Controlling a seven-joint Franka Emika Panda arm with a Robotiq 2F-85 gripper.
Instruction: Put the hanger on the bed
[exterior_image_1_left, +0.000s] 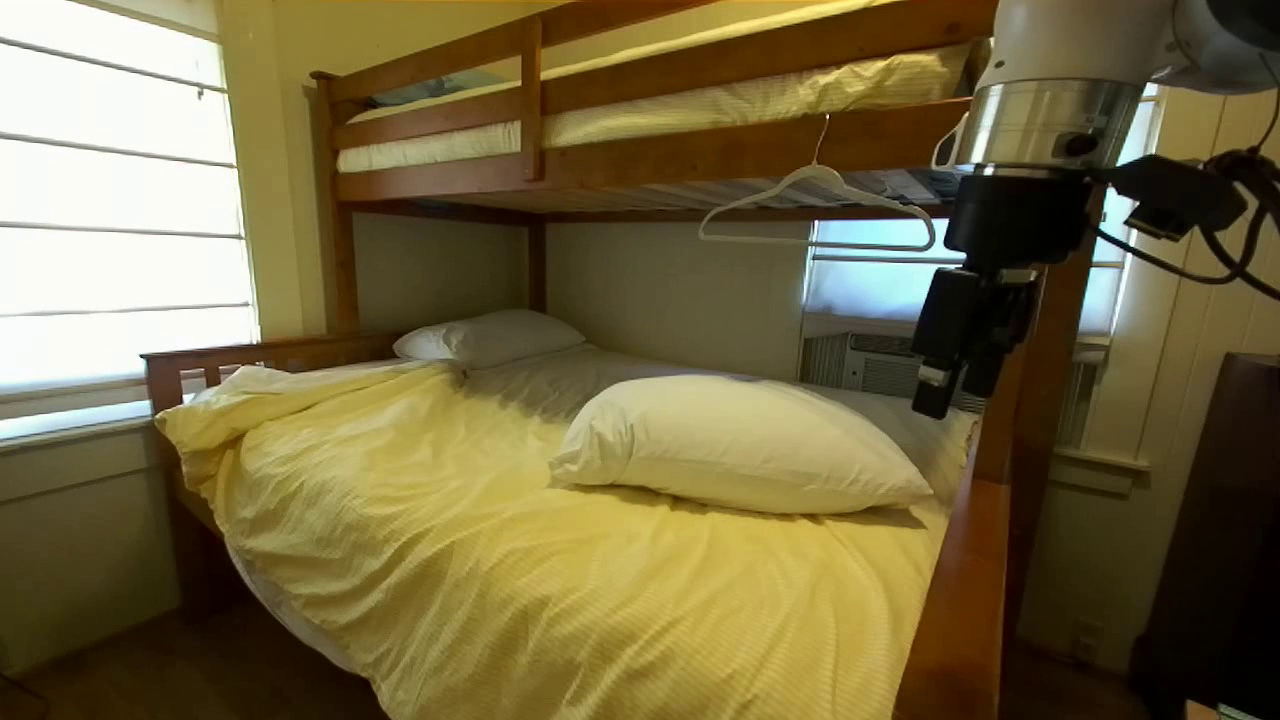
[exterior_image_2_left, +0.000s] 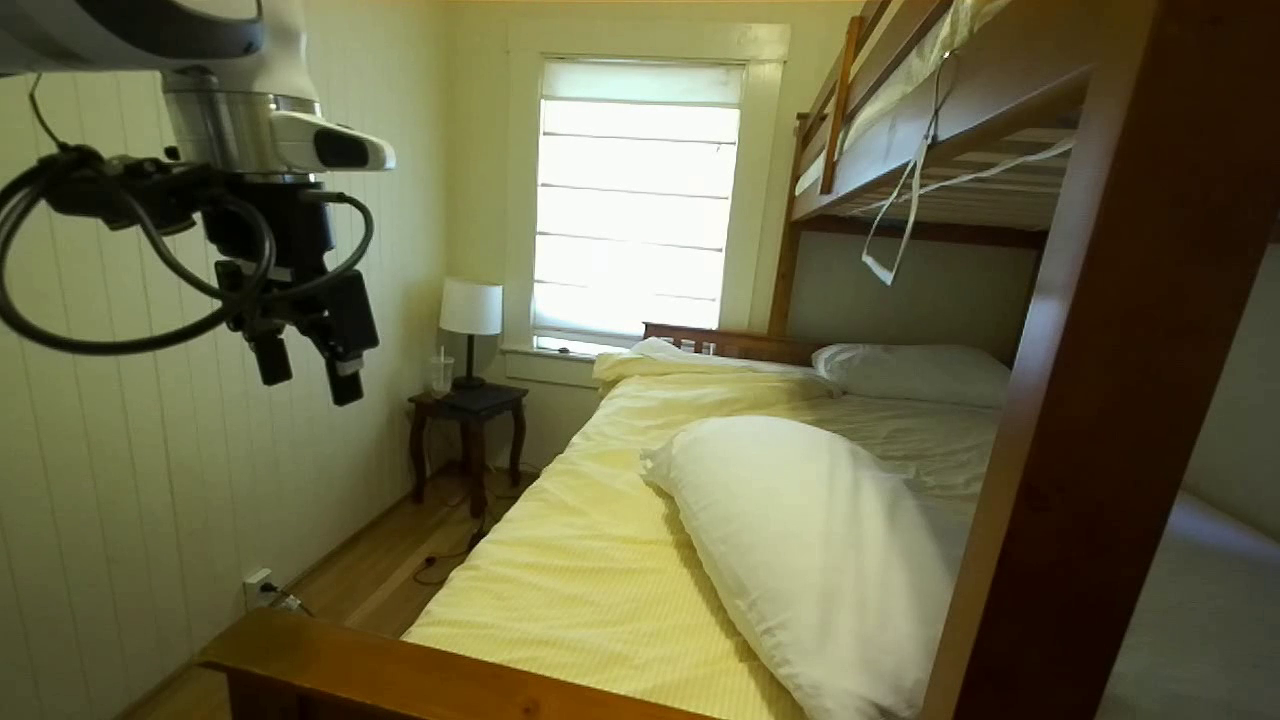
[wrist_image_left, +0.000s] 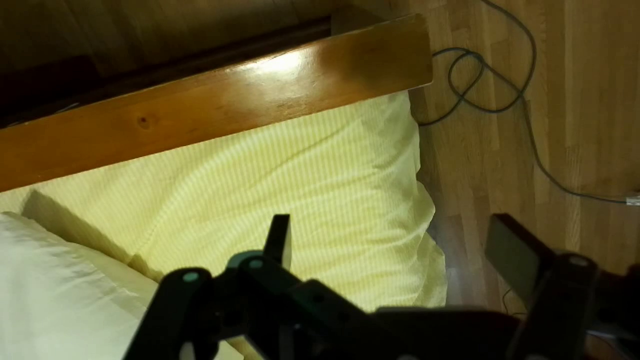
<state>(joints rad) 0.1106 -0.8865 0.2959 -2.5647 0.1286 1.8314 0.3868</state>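
Observation:
The light grey-tan hanger (exterior_image_1_left: 800, 241) hangs by its hook from the side rail of the upper bunk, above the lower bunk. It shows nearly edge-on in an exterior view (exterior_image_2_left: 878, 268). It is out of the wrist view. The bed (exterior_image_1_left: 500, 600) has a rumpled pale yellow comforter; it also shows in an exterior view (exterior_image_2_left: 560, 560) and in the wrist view (wrist_image_left: 300, 190). My gripper (exterior_image_1_left: 955, 390) is open and empty, pointing down, apart from the hanger and lower than it. It also shows in an exterior view (exterior_image_2_left: 309, 380) and the wrist view (wrist_image_left: 392, 235).
A white pillow (exterior_image_1_left: 740, 440) lies on the bed's near end, another (exterior_image_1_left: 500, 338) at the far end. The bed has a wooden end rail (wrist_image_left: 225, 100) and a tall post (exterior_image_2_left: 1110, 360). A side table (exterior_image_2_left: 470, 400) with a lamp (exterior_image_2_left: 471, 305) stands by the window.

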